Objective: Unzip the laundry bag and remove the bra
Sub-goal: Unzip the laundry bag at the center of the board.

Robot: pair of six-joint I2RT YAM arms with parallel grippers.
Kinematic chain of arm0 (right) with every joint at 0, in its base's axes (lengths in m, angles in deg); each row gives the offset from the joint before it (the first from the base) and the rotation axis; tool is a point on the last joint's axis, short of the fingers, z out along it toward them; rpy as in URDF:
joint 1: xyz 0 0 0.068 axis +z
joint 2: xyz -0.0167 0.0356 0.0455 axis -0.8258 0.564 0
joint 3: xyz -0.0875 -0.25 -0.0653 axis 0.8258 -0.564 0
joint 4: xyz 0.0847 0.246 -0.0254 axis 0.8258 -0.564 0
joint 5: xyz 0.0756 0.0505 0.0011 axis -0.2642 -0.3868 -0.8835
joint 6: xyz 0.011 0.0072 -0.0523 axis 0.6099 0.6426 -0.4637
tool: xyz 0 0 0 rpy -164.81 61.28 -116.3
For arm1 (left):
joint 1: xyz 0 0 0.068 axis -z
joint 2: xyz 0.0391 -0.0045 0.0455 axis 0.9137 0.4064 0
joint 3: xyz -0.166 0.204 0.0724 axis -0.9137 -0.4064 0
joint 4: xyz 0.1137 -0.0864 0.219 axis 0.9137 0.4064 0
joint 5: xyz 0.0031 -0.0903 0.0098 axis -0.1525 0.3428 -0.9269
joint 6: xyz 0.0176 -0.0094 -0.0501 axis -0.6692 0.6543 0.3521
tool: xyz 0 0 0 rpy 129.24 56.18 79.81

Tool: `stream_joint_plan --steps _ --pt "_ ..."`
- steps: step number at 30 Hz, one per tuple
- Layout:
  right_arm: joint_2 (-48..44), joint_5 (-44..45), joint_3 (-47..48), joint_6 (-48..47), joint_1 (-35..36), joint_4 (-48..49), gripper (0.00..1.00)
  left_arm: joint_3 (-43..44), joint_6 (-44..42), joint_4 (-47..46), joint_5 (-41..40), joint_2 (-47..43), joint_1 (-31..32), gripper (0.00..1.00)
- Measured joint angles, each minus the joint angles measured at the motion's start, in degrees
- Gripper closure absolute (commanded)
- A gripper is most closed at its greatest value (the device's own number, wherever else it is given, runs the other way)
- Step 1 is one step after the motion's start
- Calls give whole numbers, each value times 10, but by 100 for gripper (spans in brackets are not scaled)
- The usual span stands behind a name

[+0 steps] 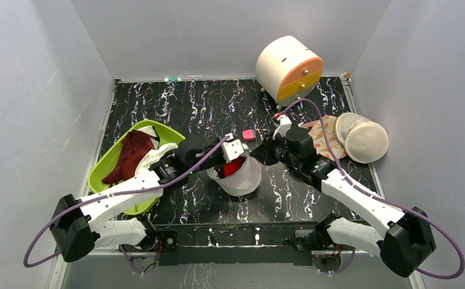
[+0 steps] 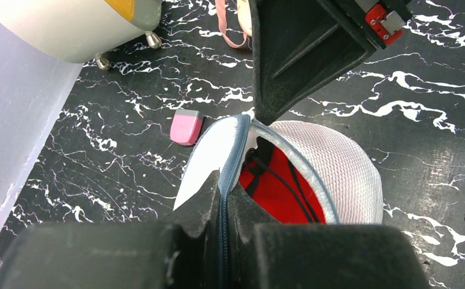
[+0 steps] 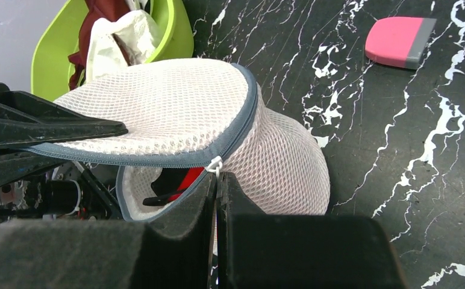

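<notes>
On table (image 1: 206, 102) | laundry bag (image 1: 246, 178) mouth up | left pincer (image 2: 223, 185), right pincer (image 3: 216, 179) pinch rim

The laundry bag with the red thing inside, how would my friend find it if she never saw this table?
Look at the middle of the black marbled table, just right of the lime green tub. The laundry bag is the white mesh pouch sitting there. Unlike the other white mesh bag at the right edge, it gapes open, showing a red bra inside.

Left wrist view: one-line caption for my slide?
Left gripper shut on the laundry bag rim, red bra visible inside.
</notes>
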Motion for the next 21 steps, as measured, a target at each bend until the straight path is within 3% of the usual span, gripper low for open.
stream_joint_plan --steps 6,11,16,21 --pt "17 -52 1 -3 -6 2 100 0 -5 5 -8 8 2 60" --pt "12 -106 0 -1 -7 23 100 0 -6 5 -16 16 2 50" --pt "5 -140 -6 1 -7 43 100 0 -4 0 -18 37 7 54" --pt "10 -164 -6 0 -7 45 100 2 4 9 -17 51 9 74"
